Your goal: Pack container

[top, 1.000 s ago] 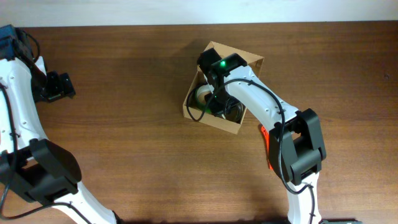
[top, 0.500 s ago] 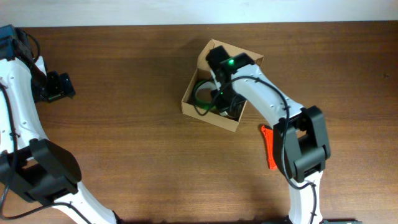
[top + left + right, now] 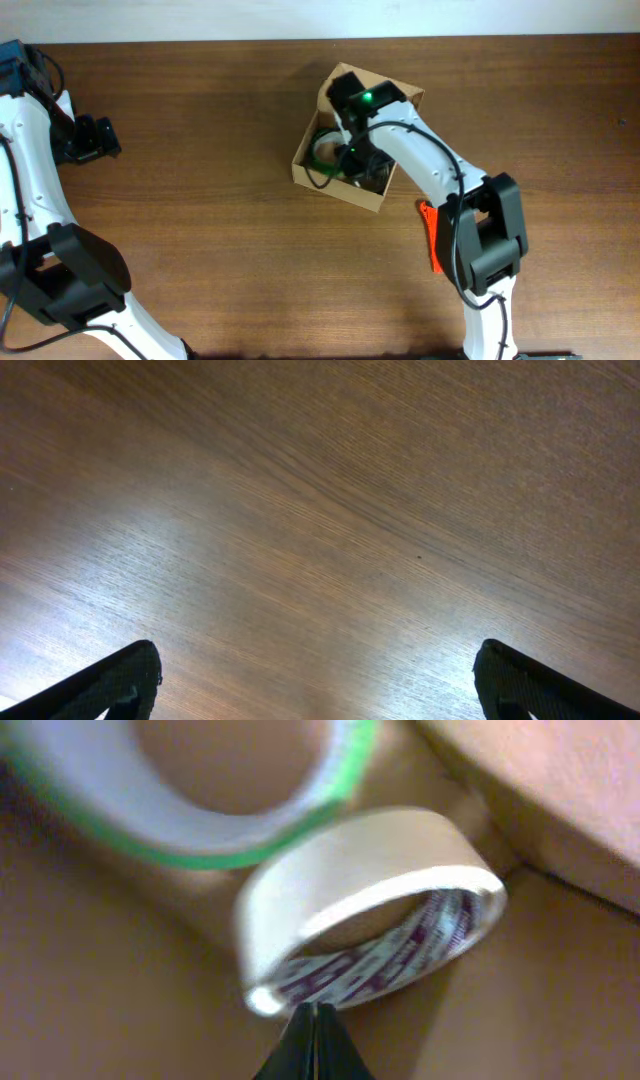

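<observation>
Jaws of the right gripper (image 3: 314, 1038) look pressed together, empty, inside the box (image 3: 345, 196) mid-table, just under a cream tape (image 3: 360, 900). The left gripper (image 3: 315, 660) gapes wide, far left. Packing seems part done; next, lift clear and fetch the red item (image 3: 432, 240) right of the box.

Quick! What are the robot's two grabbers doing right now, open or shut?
Left gripper: open, holding nothing.
Right gripper: shut, empty, inside the container near a tan tape roll.
</observation>
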Robot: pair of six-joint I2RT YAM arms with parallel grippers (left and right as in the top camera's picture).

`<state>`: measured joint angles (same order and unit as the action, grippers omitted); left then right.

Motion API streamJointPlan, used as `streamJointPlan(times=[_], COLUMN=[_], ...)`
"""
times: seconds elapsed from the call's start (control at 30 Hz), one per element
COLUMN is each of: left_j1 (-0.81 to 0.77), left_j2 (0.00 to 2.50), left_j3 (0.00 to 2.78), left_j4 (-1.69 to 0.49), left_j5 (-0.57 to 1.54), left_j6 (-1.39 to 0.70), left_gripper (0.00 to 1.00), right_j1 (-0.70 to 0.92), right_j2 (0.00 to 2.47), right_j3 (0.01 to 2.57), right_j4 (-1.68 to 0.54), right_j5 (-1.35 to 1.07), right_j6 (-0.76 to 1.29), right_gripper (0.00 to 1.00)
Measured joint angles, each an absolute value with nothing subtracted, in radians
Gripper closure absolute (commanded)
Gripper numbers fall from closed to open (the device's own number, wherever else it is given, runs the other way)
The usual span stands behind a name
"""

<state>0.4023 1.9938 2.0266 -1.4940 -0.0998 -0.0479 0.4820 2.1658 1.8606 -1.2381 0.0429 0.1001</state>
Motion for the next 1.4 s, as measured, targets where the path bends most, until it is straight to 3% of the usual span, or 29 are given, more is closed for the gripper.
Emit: streamJointPlan(times=[0.23,0.87,1.4], left_j1=[0.402,0.402,0.402], left_j2=[1.994,1.994,1.994], left_j3=[2.027,2.027,2.027], left_j4=[-1.494,-1.494,-1.494], left_j5=[-0.100,-0.100,-0.100], left_j6=[-0.048,-0.048,-0.048], left_gripper=[0.00,0.00,0.00], right_j1=[0.525,0.519,0.414], right_j2=[2.159,2.232,2.274], right_j3=[1.984,1.990,1.990], right_j4=[-1.263,-1.179,-1.238], right_j5=[0.037,0.036,0.046], right_j6=[0.096,0.093,0.091], right_gripper=[0.96,0.96,0.96])
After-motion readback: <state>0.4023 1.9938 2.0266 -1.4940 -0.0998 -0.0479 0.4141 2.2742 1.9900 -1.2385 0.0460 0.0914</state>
